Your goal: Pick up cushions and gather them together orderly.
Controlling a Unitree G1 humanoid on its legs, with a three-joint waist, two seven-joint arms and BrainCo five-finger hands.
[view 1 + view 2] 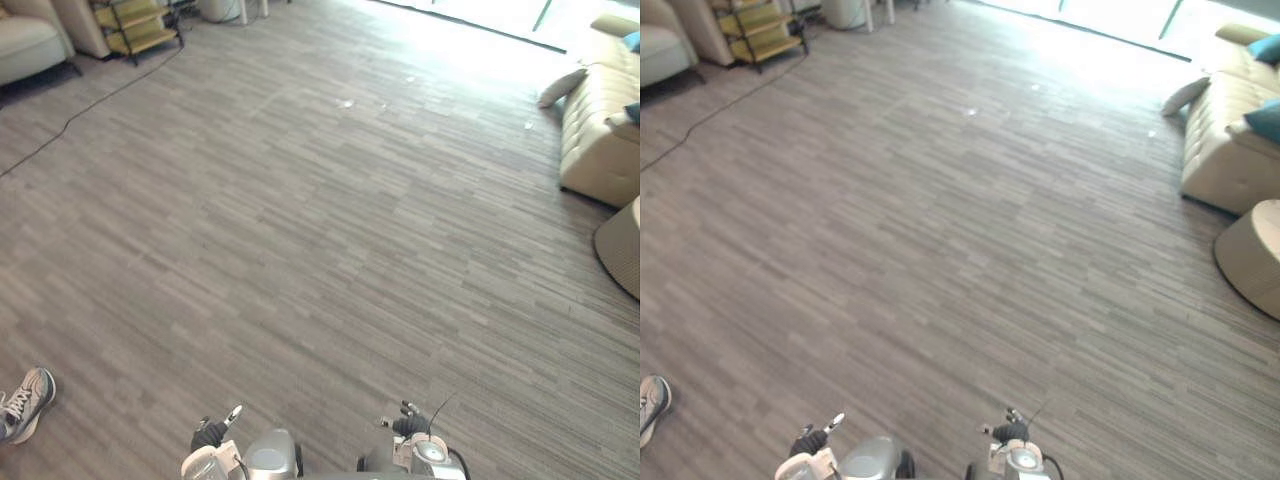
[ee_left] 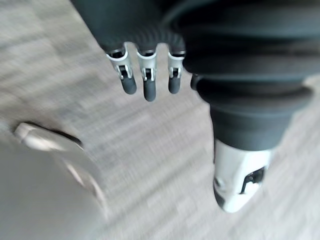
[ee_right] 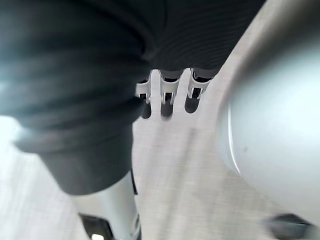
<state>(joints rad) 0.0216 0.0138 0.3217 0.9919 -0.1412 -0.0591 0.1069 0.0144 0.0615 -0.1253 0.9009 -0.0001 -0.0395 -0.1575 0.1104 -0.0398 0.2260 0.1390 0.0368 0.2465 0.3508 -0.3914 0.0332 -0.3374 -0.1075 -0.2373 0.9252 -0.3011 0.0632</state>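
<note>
Cream cushion (image 1: 560, 88) leans at the sofa's (image 1: 600, 140) foot at two o'clock, a teal cushion (image 1: 1266, 120) on its seat — left hand (image 2: 144, 80) and right hand (image 3: 169, 95) hang at six o'clock, fingers straight, empty; a person's shoe (image 1: 25, 402) at eight o'clock.

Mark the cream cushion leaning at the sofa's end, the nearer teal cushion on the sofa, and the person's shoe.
cream cushion (image 1: 1186, 95), right eye view, middle of its face.
nearer teal cushion (image 1: 1266, 121), right eye view, its visible teal face.
shoe (image 1: 27, 402), left eye view, on its laces.
</note>
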